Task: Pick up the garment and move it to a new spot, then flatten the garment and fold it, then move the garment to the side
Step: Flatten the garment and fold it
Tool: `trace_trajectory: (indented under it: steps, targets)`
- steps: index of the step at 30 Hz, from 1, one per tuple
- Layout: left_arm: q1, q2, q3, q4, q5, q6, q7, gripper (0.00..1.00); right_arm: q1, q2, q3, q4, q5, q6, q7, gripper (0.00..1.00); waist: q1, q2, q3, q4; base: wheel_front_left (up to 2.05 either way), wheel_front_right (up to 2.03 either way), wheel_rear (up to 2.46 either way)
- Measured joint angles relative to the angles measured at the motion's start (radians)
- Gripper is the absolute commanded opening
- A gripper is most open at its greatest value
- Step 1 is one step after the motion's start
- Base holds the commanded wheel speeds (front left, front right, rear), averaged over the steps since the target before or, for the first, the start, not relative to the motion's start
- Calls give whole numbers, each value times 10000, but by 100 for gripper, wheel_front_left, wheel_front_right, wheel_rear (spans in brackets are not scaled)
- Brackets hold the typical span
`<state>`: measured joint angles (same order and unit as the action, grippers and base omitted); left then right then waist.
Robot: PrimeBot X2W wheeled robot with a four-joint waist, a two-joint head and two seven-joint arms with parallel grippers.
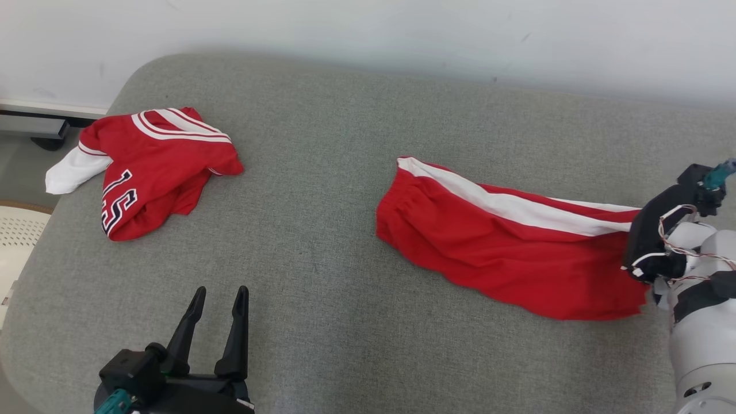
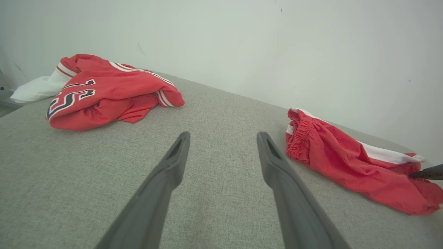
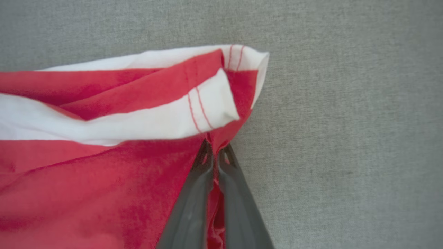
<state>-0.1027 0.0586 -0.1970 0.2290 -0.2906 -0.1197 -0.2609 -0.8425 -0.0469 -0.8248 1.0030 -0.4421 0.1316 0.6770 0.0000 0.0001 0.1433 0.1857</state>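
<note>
The garment [image 1: 494, 241] is a pair of red shorts with a white side stripe, lying stretched out on the right half of the grey padded surface [image 1: 322, 230]. My right gripper [image 3: 215, 147] is shut on a fold of red cloth at the shorts' [image 3: 104, 173] hem end, just below the white stripe. In the head view that gripper [image 1: 638, 267] sits at the shorts' right end. My left gripper [image 1: 221, 296] hovers open over bare fabric at the lower left, holding nothing. From the left wrist, the shorts [image 2: 346, 162] lie to the right of the open fingers [image 2: 270, 152].
A crumpled red jersey [image 1: 155, 172] with white sleeves and black-and-white numbers lies at the far left [image 2: 104, 97]. A white wall [image 1: 368, 29] runs behind the surface. A pale perforated object [image 1: 14, 230] stands beyond the left edge.
</note>
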Motion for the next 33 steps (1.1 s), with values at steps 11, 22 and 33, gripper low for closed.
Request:
trace_trajectory:
  steps: [11,22,33]
  targets:
    - [17,12,69,-25,61,-29,0,100,138,-36,-387,-1756,-986,0,644,0,0,0,-8,-52,0,0,0]
    - [73,42,23,31,98,-38,0,100,269,-56,-194,-2706,-1057,0,1432,0,0,0,-144,97,0,0,0]
    - [175,50,-71,125,98,-46,0,100,-473,-29,2079,-431,2094,-6,1365,0,0,0,-392,295,0,0,0]
